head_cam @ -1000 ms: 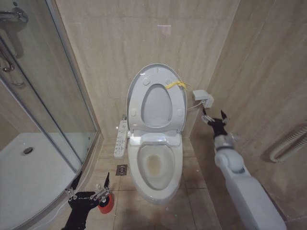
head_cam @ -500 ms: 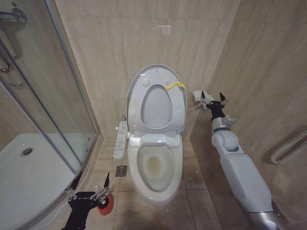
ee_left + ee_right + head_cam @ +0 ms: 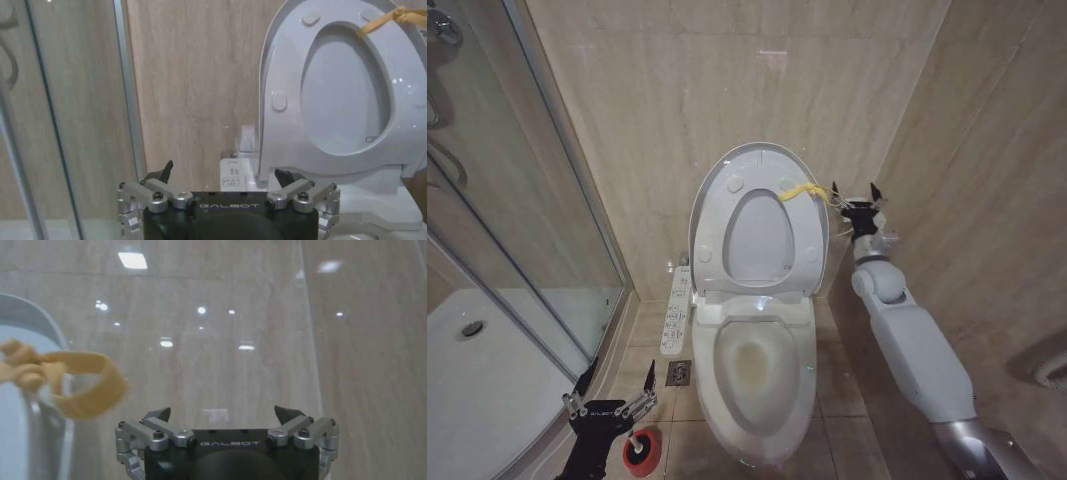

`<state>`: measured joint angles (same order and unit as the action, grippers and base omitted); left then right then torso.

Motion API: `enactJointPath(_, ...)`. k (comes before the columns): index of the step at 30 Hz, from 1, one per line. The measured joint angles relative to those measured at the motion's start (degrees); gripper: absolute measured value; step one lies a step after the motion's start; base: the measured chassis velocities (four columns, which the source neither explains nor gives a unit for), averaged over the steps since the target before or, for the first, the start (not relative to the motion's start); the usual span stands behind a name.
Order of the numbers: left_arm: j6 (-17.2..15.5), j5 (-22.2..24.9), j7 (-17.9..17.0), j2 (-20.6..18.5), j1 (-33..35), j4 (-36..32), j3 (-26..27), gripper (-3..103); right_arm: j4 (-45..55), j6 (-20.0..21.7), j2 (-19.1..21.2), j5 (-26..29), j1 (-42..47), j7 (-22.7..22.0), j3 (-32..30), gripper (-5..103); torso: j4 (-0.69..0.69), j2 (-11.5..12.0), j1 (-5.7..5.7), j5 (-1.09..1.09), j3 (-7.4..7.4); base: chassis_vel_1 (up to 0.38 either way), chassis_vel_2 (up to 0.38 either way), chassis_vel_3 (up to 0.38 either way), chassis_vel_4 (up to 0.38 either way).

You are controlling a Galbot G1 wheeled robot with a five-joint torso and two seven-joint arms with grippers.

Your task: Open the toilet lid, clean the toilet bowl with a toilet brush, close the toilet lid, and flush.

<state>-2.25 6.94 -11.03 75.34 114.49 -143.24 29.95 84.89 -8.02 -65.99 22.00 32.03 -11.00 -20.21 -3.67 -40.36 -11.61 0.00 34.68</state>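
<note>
Toilet lid (image 3: 762, 215) stands upright; my right hand (image 3: 854, 198), released, sits beside its yellow strip (image 3: 805, 191). A snagged finger could slam it down. Left hand (image 3: 613, 385) idles released, low left.

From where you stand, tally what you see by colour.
White: 3, the raised glossy oval toilet lid, the ceramic toilet bowl, the long side control panel.
Yellow: 1, the strip tied on the lid's edge.
Red: 1, the round floor cup.
Total: 5.

White right arm (image 3: 912, 345); black GALBOT-marked grippers with silver screwed knuckles.
</note>
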Motion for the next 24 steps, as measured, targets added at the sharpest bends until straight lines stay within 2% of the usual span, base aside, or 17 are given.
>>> enactJointPath(5, 0.0, 0.0, 0.0, 0.0, 0.0, 0.0, 0.0, 100, 3.0, 0.0, 1.5, 0.0, 1.6, 0.1, 0.7, 100, 0.01, 0.0, 0.01, 0.01, -0.01, 0.035, -0.05, -0.046, 0.038)
enactJointPath(8, 0.0, 0.0, 0.0, 0.0, 0.0, 0.0, 0.0, 100, 8.7, 0.2, 4.4, 1.5, 7.1, 1.3, -0.9, 100, -0.02, 0.0, 0.0, 0.01, 0.0, 0.0, 0.0, 0.0, 0.0)
enactJointPath(13, 0.0, 0.0, 0.0, 0.0, 0.0, 0.0, 0.0, 100, 14.2, 0.4, 6.7, 2.3, 14.2, 1.7, -3.2, 100, -0.04, 0.0, 0.0, 0.02, 0.0, 0.0, 0.0, 0.0, 0.0)
enactJointPath(15, 0.0, 0.0, 0.0, 0.0, 0.0, 0.0, 0.0, 100, 14.3, 0.6, 6.9, 2.2, 14.5, 1.4, -3.4, 100, -0.02, 0.0, 0.0, 0.02, 0.0, 0.0, 0.0, 0.0, 0.0)
enactJointPath(19, 0.0, 0.0, 0.0, 0.0, 0.0, 0.0, 0.0, 100, 10.9, 1.0, 6.2, 0.8, 11.2, -0.2, -3.5, 100, 0.0, 0.0, 0.0, 0.02, 0.0, 0.0, 0.0, 0.0, 0.0)
enactJointPath(24, 0.0, 0.0, 0.0, 0.0, 0.0, 0.0, 0.0, 100, 1.7, 0.7, 4.5, -2.2, 2.6, -1.5, -1.6, 100, 0.02, 0.0, -0.02, 0.0, 0.01, 0.0, 0.0, 0.0, 0.0)
